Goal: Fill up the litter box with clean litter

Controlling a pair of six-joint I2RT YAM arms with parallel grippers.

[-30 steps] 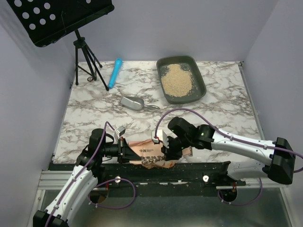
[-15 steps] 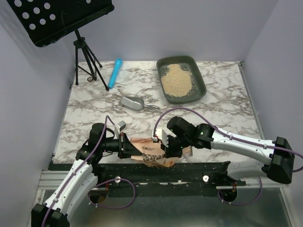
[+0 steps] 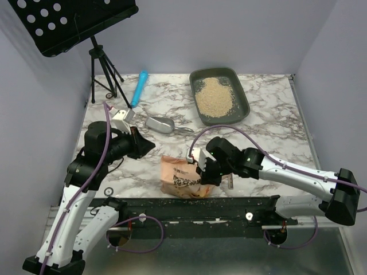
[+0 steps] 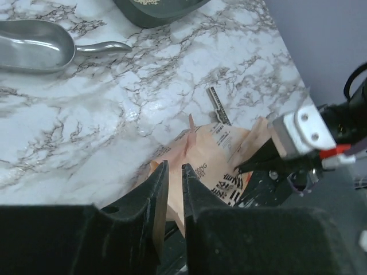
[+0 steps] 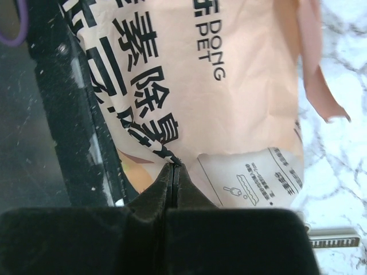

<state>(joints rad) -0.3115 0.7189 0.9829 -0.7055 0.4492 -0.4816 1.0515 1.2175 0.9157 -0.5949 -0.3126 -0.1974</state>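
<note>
Refill step: right claw (image 5: pixel 173 166) clenched on orange bag (image 3: pixel 180 180), 6 o'clock; left claw (image 4: pixel 174 168) parted, empty. Next, likely: lift bag to litter box (image 3: pixel 239 86), 1 o'clock.

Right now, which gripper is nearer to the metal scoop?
Left. The left gripper is just near-left of the metal scoop; the right gripper is farther off, clamped on the orange bag by its right end.
</note>
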